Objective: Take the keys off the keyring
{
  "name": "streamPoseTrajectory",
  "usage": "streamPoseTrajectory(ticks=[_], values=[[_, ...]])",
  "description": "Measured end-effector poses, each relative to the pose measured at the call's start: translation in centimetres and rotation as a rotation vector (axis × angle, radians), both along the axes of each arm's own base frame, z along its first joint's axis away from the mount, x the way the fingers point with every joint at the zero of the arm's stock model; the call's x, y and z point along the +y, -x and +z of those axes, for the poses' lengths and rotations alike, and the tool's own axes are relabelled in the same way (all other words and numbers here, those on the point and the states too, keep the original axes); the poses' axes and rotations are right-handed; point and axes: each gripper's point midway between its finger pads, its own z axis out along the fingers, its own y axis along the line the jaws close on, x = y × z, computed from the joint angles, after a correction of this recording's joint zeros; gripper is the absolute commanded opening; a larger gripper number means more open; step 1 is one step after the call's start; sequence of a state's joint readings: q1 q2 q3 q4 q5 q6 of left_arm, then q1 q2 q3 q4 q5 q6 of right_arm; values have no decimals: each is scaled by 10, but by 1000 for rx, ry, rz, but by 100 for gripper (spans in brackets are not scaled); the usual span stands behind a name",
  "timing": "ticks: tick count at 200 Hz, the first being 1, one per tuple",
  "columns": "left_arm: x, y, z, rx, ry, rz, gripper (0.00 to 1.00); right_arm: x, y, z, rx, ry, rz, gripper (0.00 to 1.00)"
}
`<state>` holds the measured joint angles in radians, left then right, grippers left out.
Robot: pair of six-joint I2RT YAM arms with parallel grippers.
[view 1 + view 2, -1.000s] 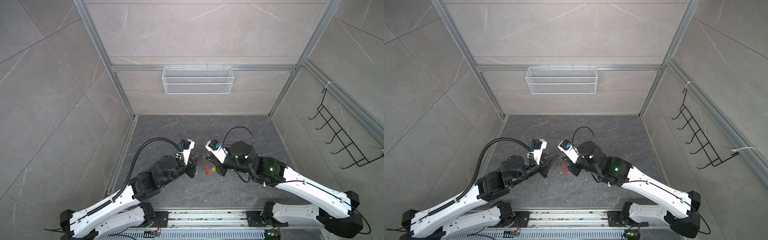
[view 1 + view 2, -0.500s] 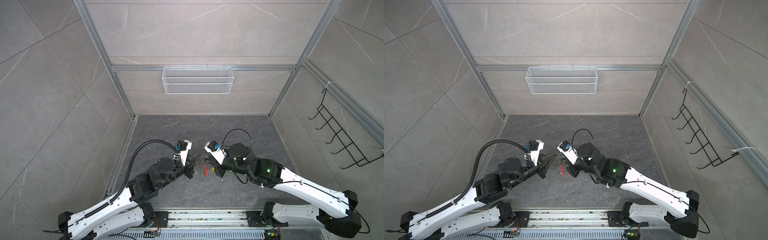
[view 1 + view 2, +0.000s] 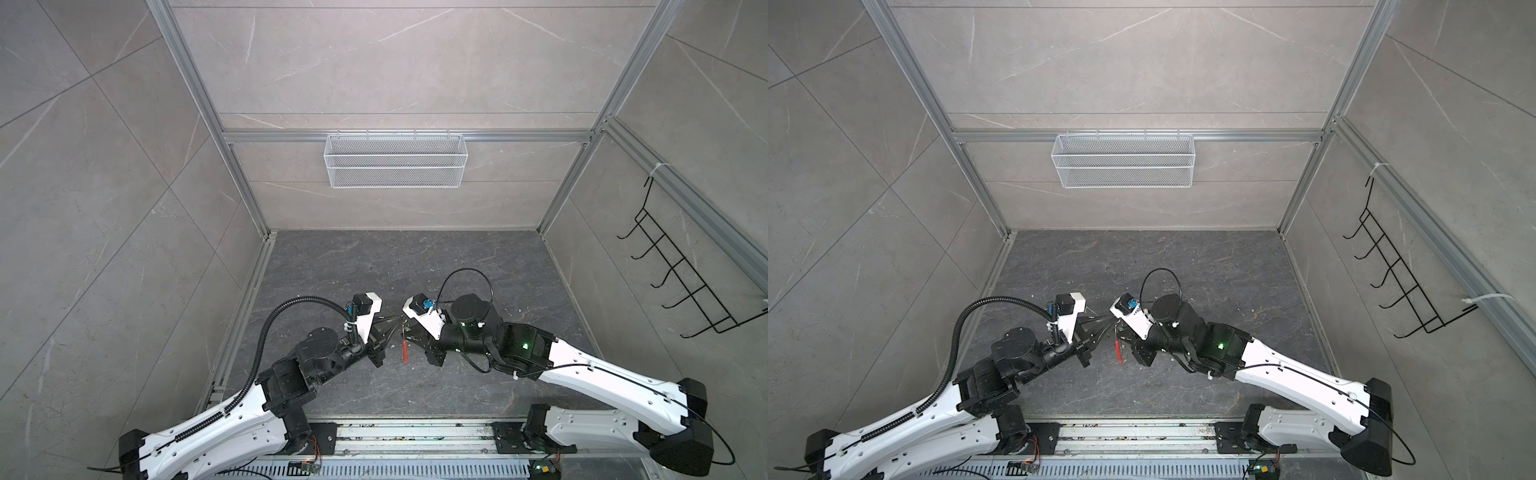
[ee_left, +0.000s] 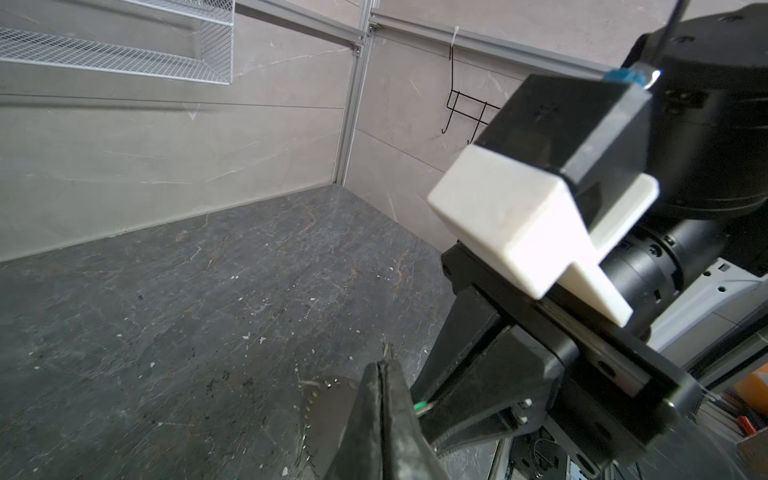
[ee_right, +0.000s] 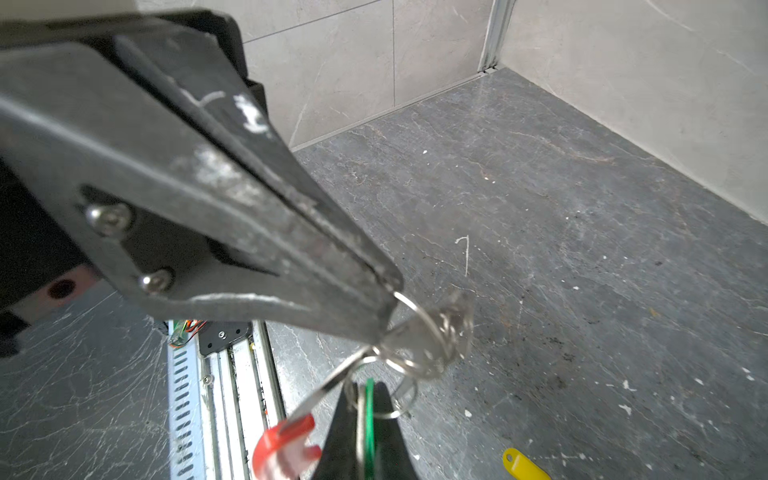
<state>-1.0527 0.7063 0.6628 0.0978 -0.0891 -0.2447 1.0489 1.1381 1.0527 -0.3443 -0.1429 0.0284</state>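
Left gripper (image 5: pixel 388 311) clamping silver keyring (image 5: pixel 417 322), red-tipped, right gripper (image 5: pixel 361 392) pinching green key (image 5: pixel 369 415)

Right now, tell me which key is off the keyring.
The yellow key, lying alone on the floor; the green key is pinched in the right gripper at the keyring.

The yellow key (image 5: pixel 522 466) is cut off by the right wrist view's edge; only its head shows. The red segment (image 5: pixel 284 451) is cropped there too. The green key (image 5: pixel 369 415) shows only as a thin edge inside the right tool (image 5: pixel 362 392). In the left wrist view the keyring (image 4: pixel 318 409) is blurred and partly behind the left tool (image 4: pixel 380 368). In both top views both keys are too small to make out.
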Motion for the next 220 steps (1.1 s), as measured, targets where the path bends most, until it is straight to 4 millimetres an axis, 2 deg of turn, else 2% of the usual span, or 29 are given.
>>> streamPoseTrajectory(ticks=[29,41,63,80,122,157,171,193,220], values=[[-4,5,2,-17,4,-42,0,1,3,1,6,-8,14,2],[-5,7,4,-23,8,-57,0,-1,4,2,3,-13,14,13],[-6,9,8,-37,18,-69,0,-6,8,7,-7,-23,19,42],[-6,10,9,-44,19,-77,0,-13,12,15,-14,-41,17,51],[-4,13,13,-69,19,-84,0,-35,15,31,-56,-97,-15,58],[-1,16,17,-90,25,-92,0,-54,-9,37,-24,-179,-74,60],[-1,19,19,-100,27,-107,0,-53,-9,46,-14,-224,-48,59],[-1,26,23,-114,37,-140,0,-42,3,61,7,-300,53,58],[-1,34,27,-124,49,-180,0,-28,15,65,58,-342,162,56]])
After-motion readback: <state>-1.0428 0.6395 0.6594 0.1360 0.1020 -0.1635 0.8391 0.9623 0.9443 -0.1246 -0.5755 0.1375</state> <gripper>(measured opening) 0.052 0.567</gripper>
